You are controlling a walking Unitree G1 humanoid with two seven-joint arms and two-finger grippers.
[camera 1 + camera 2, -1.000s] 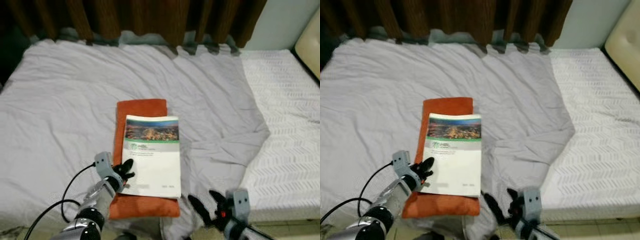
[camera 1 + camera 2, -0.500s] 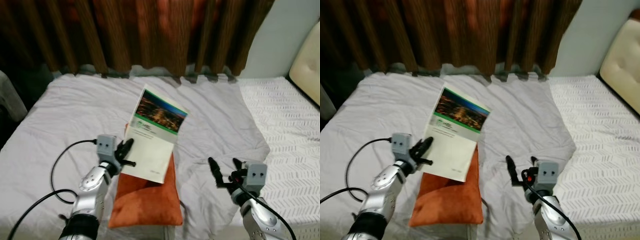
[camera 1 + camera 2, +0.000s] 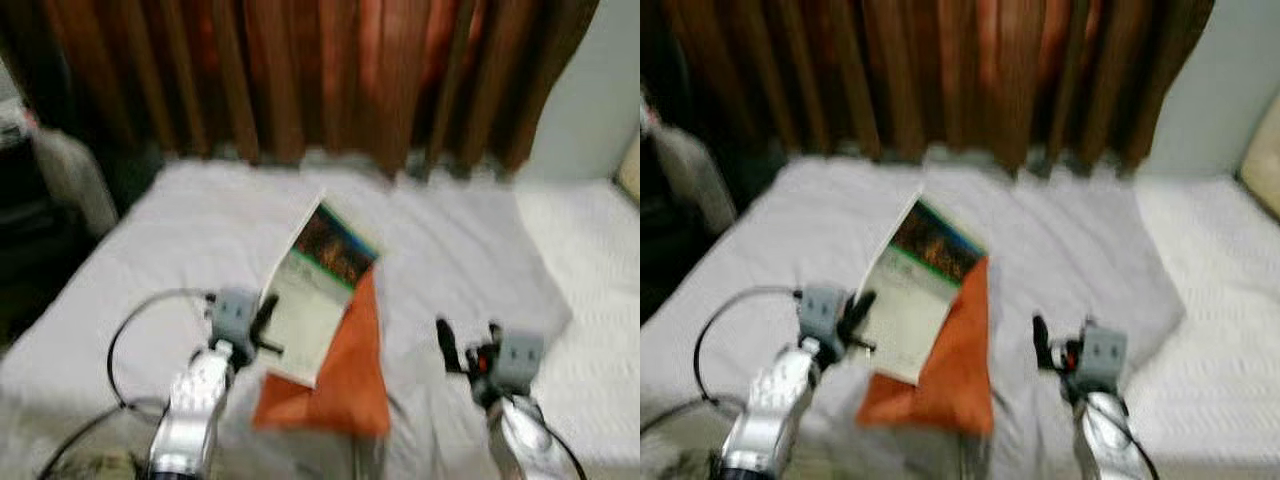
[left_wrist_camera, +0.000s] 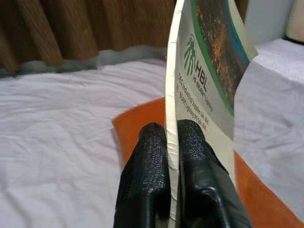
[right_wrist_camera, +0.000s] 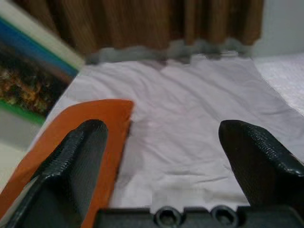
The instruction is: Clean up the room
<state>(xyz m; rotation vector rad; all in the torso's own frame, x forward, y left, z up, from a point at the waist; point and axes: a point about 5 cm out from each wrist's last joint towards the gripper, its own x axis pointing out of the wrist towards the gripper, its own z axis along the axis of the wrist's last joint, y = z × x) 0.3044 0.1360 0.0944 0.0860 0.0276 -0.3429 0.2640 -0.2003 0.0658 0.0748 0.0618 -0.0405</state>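
Booklet, lifted higher, reads "HBL" in the left hand.

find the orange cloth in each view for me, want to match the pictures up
Left eye view: orange cloth sits low and centre, under the booklet.
Right eye view: low centre, right of the booklet.
Left wrist view: behind the clamped fingers.
Right wrist view: beside one finger.
Shared landmark: the brown curtain.

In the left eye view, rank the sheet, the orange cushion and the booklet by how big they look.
1. Sheet, by far the largest.
2. Orange cushion.
3. Booklet, pinched by the left hand. Blur and the booklet's tilt leave the last two close.
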